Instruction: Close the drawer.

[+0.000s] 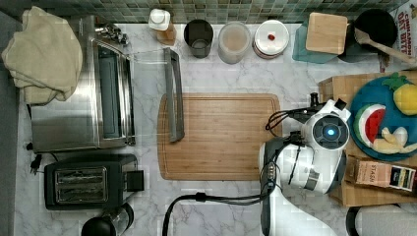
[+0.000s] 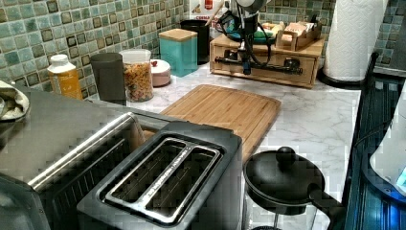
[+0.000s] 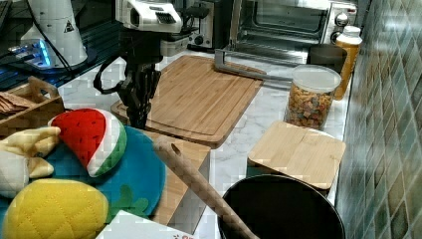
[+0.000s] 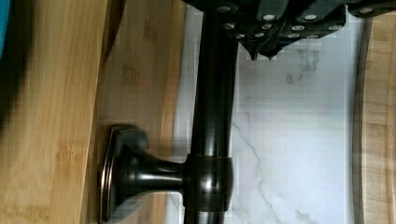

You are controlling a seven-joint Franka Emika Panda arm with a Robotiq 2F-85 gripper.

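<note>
The drawer point(image 2: 301, 72) is the lower front of a light-wood box point(image 1: 339, 86) at the top view's right. In the left view its front looks about flush with the box. A dark bar handle point(image 4: 212, 116) runs across the front point(image 4: 140, 93) on a round mount. My gripper point(image 4: 264, 53) points down, fingers together and shut on nothing, on the marble side of the bar and close against it. The left view shows the gripper point(image 2: 246, 67) at the handle point(image 2: 273, 65), and the right view shows it point(image 3: 137, 112) by the box's corner.
A blue plate point(image 1: 373, 86) with toy fruit sits on the box, beside a tea carton point(image 1: 386, 174). A large cutting board point(image 1: 219, 135) lies just beside the gripper. The toaster oven's door point(image 1: 173, 93) hangs open over the board; a toaster point(image 1: 83, 184) and jars point(image 1: 233, 42) stand around.
</note>
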